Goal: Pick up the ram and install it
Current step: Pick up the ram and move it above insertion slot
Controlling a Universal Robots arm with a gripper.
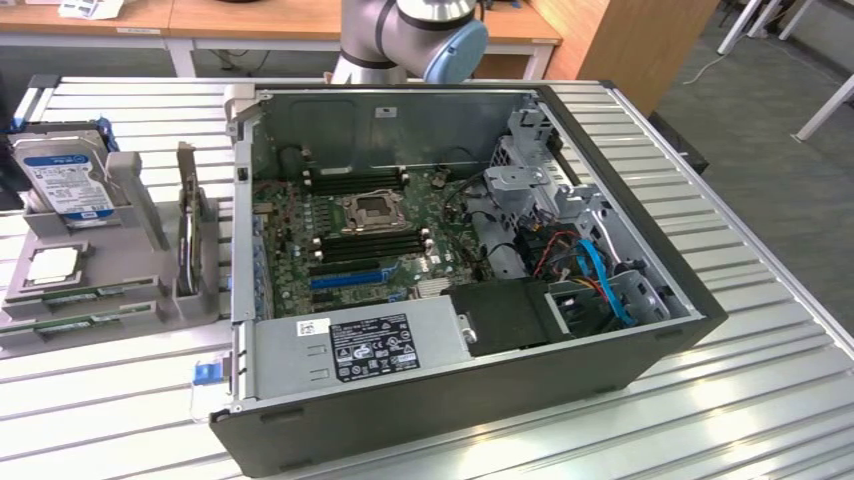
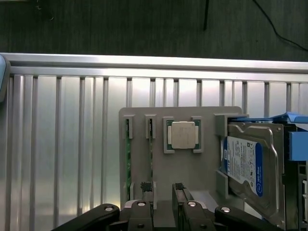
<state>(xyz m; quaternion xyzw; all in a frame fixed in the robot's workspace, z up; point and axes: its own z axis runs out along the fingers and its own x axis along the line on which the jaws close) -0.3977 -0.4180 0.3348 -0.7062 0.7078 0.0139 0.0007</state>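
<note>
Wrist view looks straight down past the gripper (image 2: pixel 162 187), whose two dark fingers (image 2: pixel 147 190) stand apart with a plain gap between them and nothing held in it. The pincer points downward over the near edge of a grey holder (image 2: pixel 192 168), with one fingertip lined up over the end of a slot and the other over bare grey plastic; how high it hangs above the holder cannot be told. In the exterior view a grey arm joint with a blue cap (image 1: pixel 447 45) rises behind the open computer case (image 1: pixel 627 180). The ram (image 2: pixel 150 154) sits on edge in the holder's slot just beside the processor (image 2: pixel 183 135), showing from above as a thin green strip running the slot's length. In the exterior view the ram (image 1: pixel 83 294) appears as a long, narrow green board at the holder's (image 1: pixel 134 300) front end, at the exterior view's left of the case. A second stick (image 2: pixel 128 154) of the same look stands in the neighbouring slot, parallel and apart from the first. The square silver processor (image 1: pixel 54 263) lies flat in its own recess, and a hard drive (image 2: pixel 245 163) with a blue and white label stands tilted at the holder's far end. Inside the case the motherboard (image 1: pixel 347 250) lies exposed, and all rests on a slatted metal table (image 2: pixel 72 144).
</note>
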